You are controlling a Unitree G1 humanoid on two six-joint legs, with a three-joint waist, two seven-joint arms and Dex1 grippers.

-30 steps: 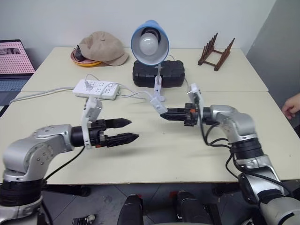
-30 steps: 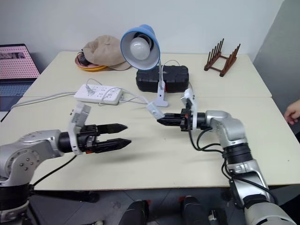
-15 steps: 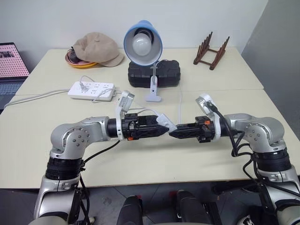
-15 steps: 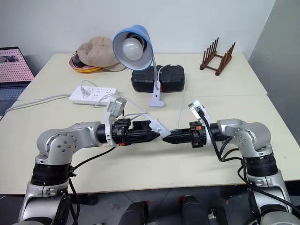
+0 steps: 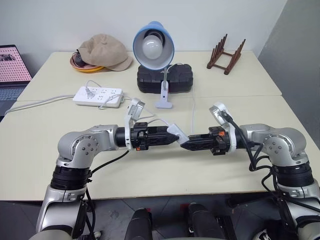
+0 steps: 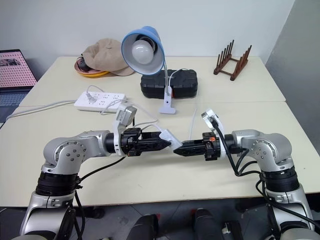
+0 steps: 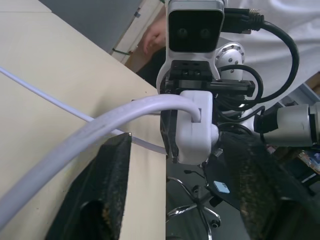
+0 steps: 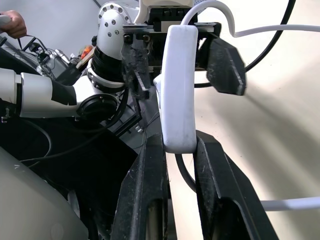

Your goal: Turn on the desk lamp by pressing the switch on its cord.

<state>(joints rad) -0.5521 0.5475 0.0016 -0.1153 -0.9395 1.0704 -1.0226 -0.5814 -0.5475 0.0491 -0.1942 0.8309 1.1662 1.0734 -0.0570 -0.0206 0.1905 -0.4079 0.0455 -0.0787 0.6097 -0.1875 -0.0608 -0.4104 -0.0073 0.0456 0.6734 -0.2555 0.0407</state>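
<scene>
The desk lamp (image 5: 153, 46) stands clipped upright at mid-table, its blue shade and white bulb facing me. Its thin white cord (image 5: 193, 112) runs forward to the white oblong switch (image 5: 177, 133), lifted above the table. My right gripper (image 5: 186, 145) points left and is shut on one end of the switch (image 8: 179, 85). My left gripper (image 5: 172, 137) points right and meets it head-on. Its fingers (image 7: 115, 165) flank the other end of the switch (image 7: 197, 130) with narrow gaps, still open.
A white power strip (image 5: 98, 95) lies at back left, with a black case (image 5: 165, 78) behind the lamp. A tan cap (image 5: 104, 50) and a wooden rack (image 5: 227, 52) sit along the far edge. A laptop (image 5: 12, 62) is far left. A person's hand (image 7: 155, 37) is off to my right.
My left gripper swung in from the left to the switch, then narrowed its jaws around it. The right gripper drew the switch back toward me and stayed shut.
</scene>
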